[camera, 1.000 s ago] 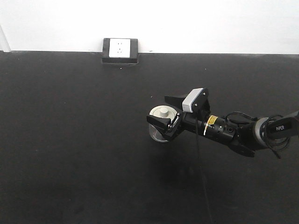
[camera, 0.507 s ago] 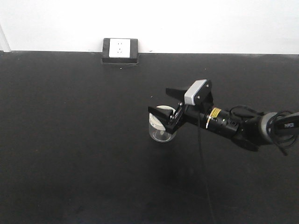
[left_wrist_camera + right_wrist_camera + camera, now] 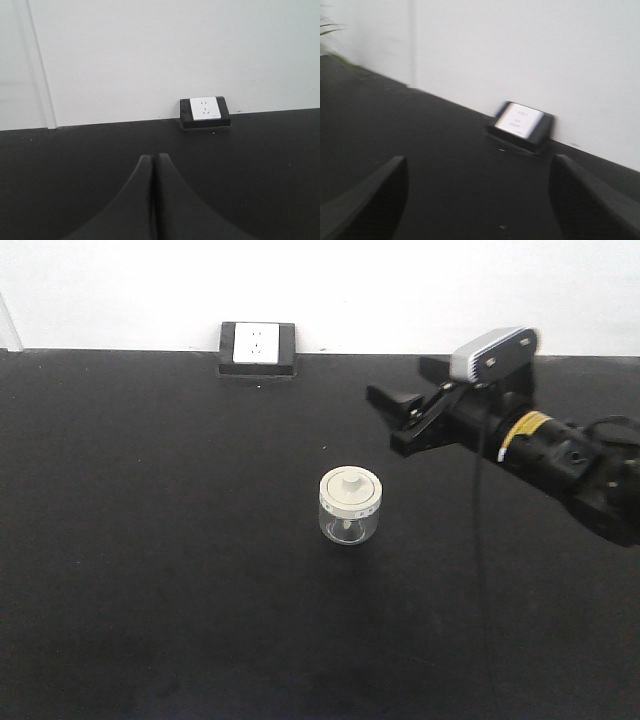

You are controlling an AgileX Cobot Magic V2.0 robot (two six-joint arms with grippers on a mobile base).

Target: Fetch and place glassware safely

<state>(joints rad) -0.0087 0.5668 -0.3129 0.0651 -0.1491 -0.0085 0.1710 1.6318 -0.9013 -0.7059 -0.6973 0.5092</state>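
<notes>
glass jar (image 3: 350,505) alone on black table (image 3: 150,540), right gripper (image 3: 398,412) fingers wide, apparently well clear; left gripper (image 3: 153,200) fingers together

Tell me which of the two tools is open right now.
The right tool: its fingers stand wide apart in the right wrist view. The left tool has its fingers pressed together, empty.

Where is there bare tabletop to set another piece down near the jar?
The black tabletop is bare left of and in front of the jar, and behind it toward the socket box. The only crowding: the open right gripper hangs up-right of the jar.
</notes>
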